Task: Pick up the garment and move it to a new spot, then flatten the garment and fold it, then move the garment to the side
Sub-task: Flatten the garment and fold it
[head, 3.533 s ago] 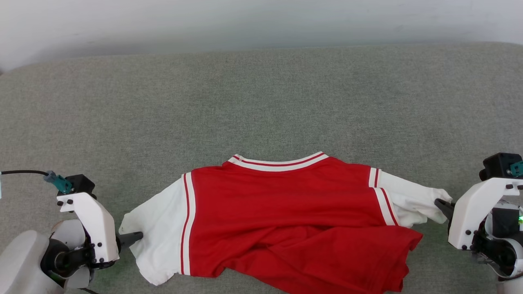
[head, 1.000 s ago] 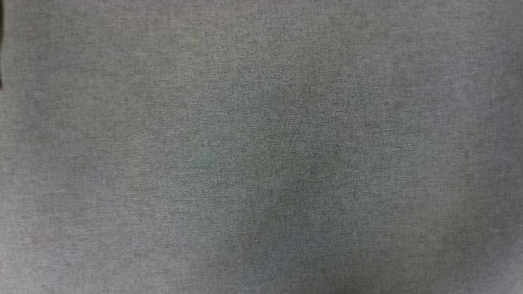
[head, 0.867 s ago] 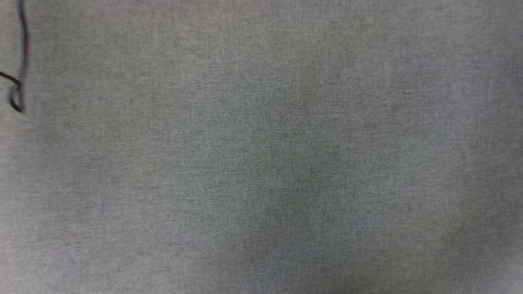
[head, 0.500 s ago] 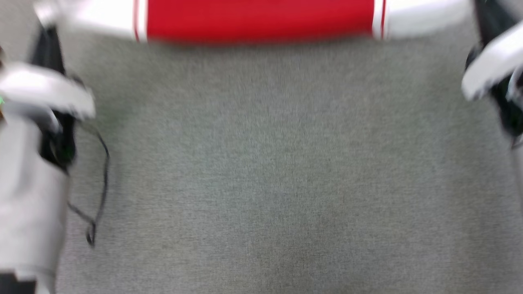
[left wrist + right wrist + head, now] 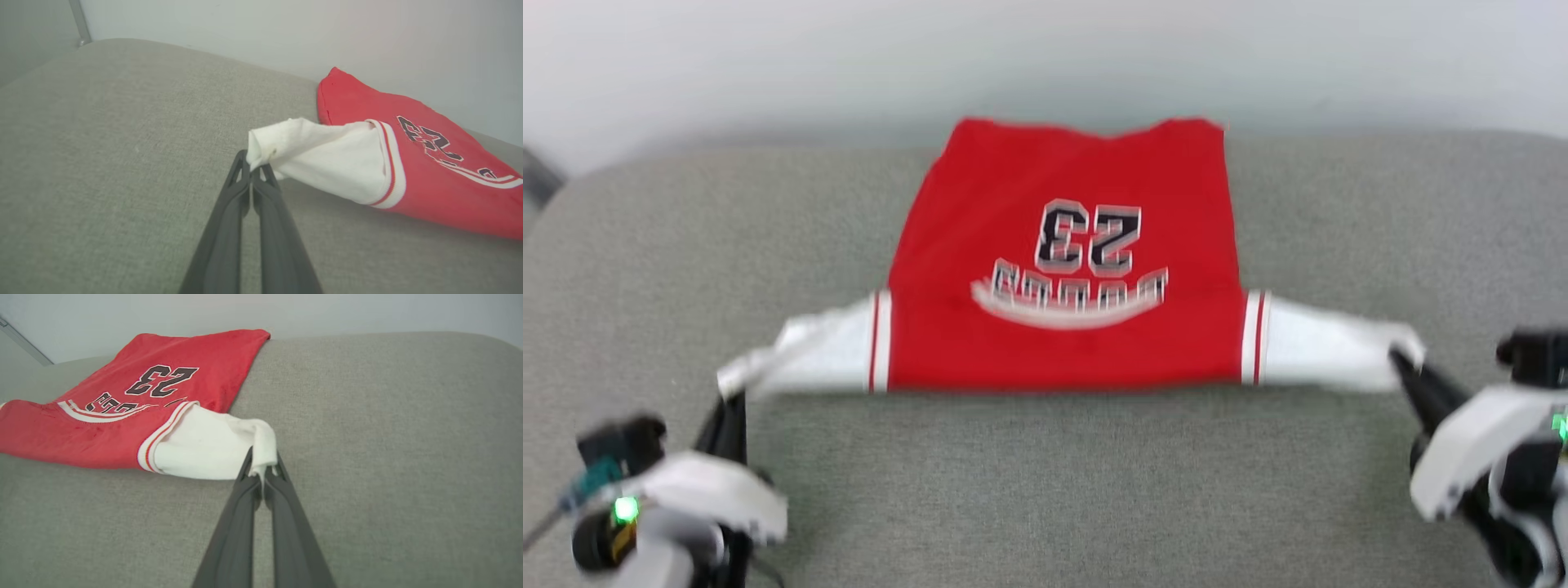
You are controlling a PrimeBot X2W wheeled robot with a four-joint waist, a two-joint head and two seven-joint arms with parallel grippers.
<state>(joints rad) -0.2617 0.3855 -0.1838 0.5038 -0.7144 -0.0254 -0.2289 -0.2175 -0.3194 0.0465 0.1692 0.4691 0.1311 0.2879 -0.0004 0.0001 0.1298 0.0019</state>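
Note:
The garment (image 5: 1066, 261), a red jersey with white sleeves and a black "23" print, lies print-up on the grey surface, its hem at the far edge and its shoulders toward me. My left gripper (image 5: 734, 398) is shut on the tip of the left white sleeve (image 5: 310, 153), seen close in the left wrist view, gripper (image 5: 252, 164). My right gripper (image 5: 1403, 361) is shut on the tip of the right white sleeve (image 5: 212, 447), with the gripper (image 5: 261, 471) pinching a fold of it. Both sleeves are stretched outward, a little above the surface.
A grey fabric-covered surface (image 5: 1062, 482) spreads wide on the left, right and near sides of the jersey. A pale wall (image 5: 1045, 57) stands right behind its far edge, where the hem ends. A metal bar (image 5: 79, 22) shows at the far left corner.
The head camera has swung a lot between frames. Earlier the garment lay bunched near me with its back up; now it is spread print-up, farther away, both grippers holding the sleeves.

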